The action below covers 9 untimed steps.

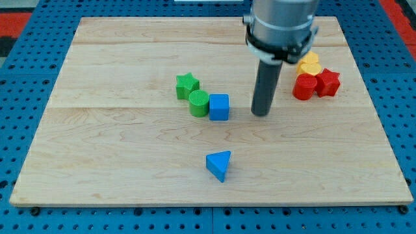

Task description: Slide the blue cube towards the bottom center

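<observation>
The blue cube (219,107) sits near the middle of the wooden board (130,156), touching the green cylinder (199,104) on its left. My tip (260,114) rests on the board a short way to the right of the blue cube, with a small gap between them. The dark rod rises from the tip to the arm's grey body at the view's top.
A green star (187,85) sits up-left of the green cylinder. A blue triangular block (219,165) lies below the cube. At the right are two yellow blocks (309,64), a red cylinder (304,87) and a red star (328,82). Blue pegboard surrounds the board.
</observation>
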Tool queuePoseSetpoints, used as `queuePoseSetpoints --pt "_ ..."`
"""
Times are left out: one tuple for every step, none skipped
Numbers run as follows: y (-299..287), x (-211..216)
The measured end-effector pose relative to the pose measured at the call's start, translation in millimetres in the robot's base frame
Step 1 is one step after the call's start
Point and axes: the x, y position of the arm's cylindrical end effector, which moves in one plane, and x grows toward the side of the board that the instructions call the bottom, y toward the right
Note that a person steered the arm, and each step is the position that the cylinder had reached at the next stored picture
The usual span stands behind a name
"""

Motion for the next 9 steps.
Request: queuePoseSetpoints --pt "-17.1 -8.9" --pt "-49.5 0.3" --pt "-79.1 8.6" --pt "-81.7 31.8" --pt "-99.3 37.3" --pt "-125.7 31.3" --pt "-145.0 35.6" --pt "-164.4 37.0" --pt "-181.1 42.2"
